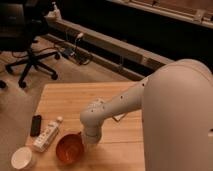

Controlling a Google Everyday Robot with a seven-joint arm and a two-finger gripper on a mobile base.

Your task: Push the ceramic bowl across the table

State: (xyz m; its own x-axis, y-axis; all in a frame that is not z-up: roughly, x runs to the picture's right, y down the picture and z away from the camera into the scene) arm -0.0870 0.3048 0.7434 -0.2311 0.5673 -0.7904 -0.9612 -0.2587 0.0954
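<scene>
The ceramic bowl is red-orange and glossy. It sits near the front edge of the light wooden table, left of centre. My white arm reaches in from the right and bends down to the bowl. The gripper is at the bowl's right rim, touching or almost touching it, and is hidden under the wrist.
A white cup stands at the front left corner. A white bottle lies next to the bowl's left, and a black remote-like object lies beyond it. An office chair stands on the floor at back left.
</scene>
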